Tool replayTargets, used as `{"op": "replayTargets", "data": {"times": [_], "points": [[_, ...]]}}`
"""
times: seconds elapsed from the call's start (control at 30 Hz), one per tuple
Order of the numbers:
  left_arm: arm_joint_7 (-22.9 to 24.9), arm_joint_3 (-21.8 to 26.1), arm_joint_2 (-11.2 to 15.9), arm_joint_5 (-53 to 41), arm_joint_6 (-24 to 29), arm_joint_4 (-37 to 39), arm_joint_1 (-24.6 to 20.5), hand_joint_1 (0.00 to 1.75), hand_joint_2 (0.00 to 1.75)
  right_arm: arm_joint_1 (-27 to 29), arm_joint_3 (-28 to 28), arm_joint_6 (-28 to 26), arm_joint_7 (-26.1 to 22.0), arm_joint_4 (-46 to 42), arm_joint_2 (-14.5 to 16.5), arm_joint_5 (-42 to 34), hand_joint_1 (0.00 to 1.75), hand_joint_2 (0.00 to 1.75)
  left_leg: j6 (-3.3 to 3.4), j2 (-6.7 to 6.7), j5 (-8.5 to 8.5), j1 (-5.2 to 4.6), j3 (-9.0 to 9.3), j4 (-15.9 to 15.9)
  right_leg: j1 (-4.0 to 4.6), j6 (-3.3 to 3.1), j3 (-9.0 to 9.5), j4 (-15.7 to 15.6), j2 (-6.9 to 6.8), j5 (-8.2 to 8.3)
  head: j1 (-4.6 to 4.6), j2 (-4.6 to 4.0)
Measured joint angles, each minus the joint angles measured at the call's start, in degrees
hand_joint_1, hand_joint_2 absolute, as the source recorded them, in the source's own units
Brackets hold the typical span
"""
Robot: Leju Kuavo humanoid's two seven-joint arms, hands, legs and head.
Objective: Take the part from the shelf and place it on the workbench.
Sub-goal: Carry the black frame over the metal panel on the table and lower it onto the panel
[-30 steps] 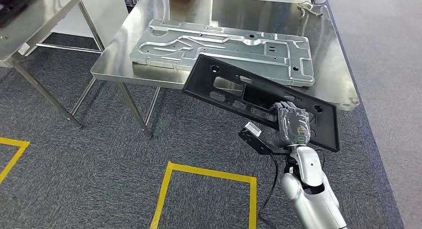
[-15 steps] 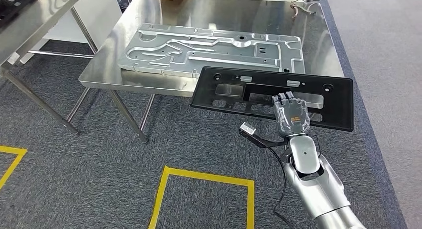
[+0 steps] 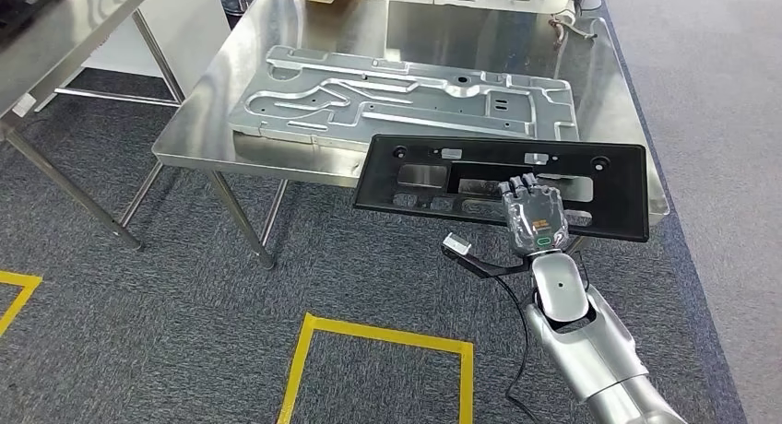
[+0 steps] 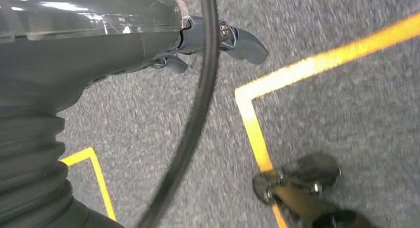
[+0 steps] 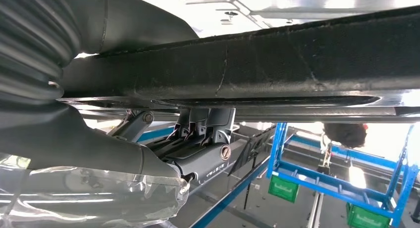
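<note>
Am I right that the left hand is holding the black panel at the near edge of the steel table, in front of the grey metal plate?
Not quite: the right hand holds the black panel, as the head view shows. The rest stands: the panel is at the near edge of the steel table, in front of the grey metal plate.

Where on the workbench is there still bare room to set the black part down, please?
Bare steel lies along the workbench near edge, in front of the silver panel, and behind it. The middle is crowded by that panel. The right hand holds the black part over the near right edge.
</note>
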Motion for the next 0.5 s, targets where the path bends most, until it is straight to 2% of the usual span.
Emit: {"op": "replayTargets", "data": {"times": [0.07, 0.1, 0.2, 0.27, 0.3, 0.37, 0.4, 0.43, 0.47, 0.5], "points": [[0.0, -0.08, -0.03, 0.0, -0.01, 0.0, -0.04, 0.0, 1.75, -0.09, 0.05, -0.05, 0.01, 0.19, -0.1, 0.0, 1.75, 1.75, -0.54, -0.04, -0.83, -0.2, 0.47, 0.4, 0.07, -0.31, 2.67, -6.39, -0.16, 2.98, -0.01, 0.0], [0.0, -0.11, -0.04, 0.0, -0.01, 0.0, -0.08, 0.0, 1.75, -0.12, 0.08, -0.08, 0.02, 0.26, -0.13, 0.0, 1.75, 1.75, -0.84, -0.05, -1.12, -0.31, 0.58, 0.49, 0.18, -0.57, 3.38, -8.09, -0.18, 3.36, -0.01, 0.0], [0.0, -0.14, -0.04, 0.02, -0.01, 0.0, -0.12, 0.0, 1.75, -0.14, 0.13, -0.21, 0.01, 0.49, -0.17, 0.0, 1.75, 1.75, -1.74, 0.01, -1.68, -0.3, 0.8, 0.45, 0.32, -1.66, 3.81, -8.9, 0.01, 2.92, -0.01, 0.0], [0.0, -0.14, -0.07, 0.05, -0.01, 0.0, -0.13, 0.0, 1.75, -0.15, 0.11, -0.49, -0.09, 0.6, -0.2, 0.0, 1.75, 1.75, -2.35, 0.06, -2.99, -0.12, 0.11, 2.5, 0.14, -2.45, 4.37, -9.22, 0.02, 2.72, -0.01, 0.0], [0.0, -0.14, -0.07, 0.07, 0.01, 0.0, -0.13, 0.0, 1.75, -0.15, 0.1, -0.72, -0.15, 0.67, -0.2, 0.0, 1.75, 1.75, -2.59, 0.07, -4.3, -0.01, -1.14, 5.18, 0.07, -2.81, 4.68, -9.33, -0.02, 2.57, -0.01, 0.0], [0.06, -0.14, -0.06, 0.09, 0.07, 0.0, -0.04, 0.0, 1.75, -0.09, 0.08, -1.15, -0.27, 0.98, -0.22, 0.0, 1.75, 1.75, -2.92, 0.07, -7.23, 0.08, -5.31, 12.84, 0.19, -3.22, 5.11, -9.34, 0.0, 2.1, -0.02, 0.0], [0.11, -0.14, -0.05, 0.1, 0.09, 0.0, 0.02, 0.0, 1.75, 0.03, 0.08, -1.27, -0.33, 1.2, -0.22, 0.0, 1.75, 1.75, -2.97, 0.07, -7.92, 0.11, -7.26, 15.92, 0.27, -3.29, 5.35, -9.34, 0.05, 1.83, -0.02, 0.0], [0.15, -0.14, -0.05, 0.13, 0.11, 0.0, 0.07, 0.0, 1.75, 0.18, 0.08, -1.33, -0.38, 1.4, -0.22, 0.0, 1.75, 1.75, -2.93, 0.07, -7.52, 0.1, -8.36, 17.14, 0.36, -3.3, 5.65, -9.33, 0.1, 1.53, -0.02, 0.0], [0.18, -0.14, -0.05, 0.15, 0.14, 0.0, 0.1, 0.0, 1.75, 0.32, 0.08, -1.37, -0.44, 1.58, -0.22, 0.0, 1.75, 1.75, -2.75, 0.07, -5.96, 0.09, -8.3, 16.02, 0.44, -3.25, 6.05, -9.33, 0.16, 1.22, -0.02, 0.0], [0.18, -0.14, -0.05, 0.19, 0.15, 0.0, 0.11, 0.0, 1.75, 0.42, 0.08, -1.42, -0.47, 1.71, -0.21, 0.0, 1.75, 1.75, -2.42, 0.07, -3.55, 0.03, -7.12, 12.78, 0.53, -3.19, 6.55, -9.34, 0.2, 0.89, -0.02, 0.0]]}}
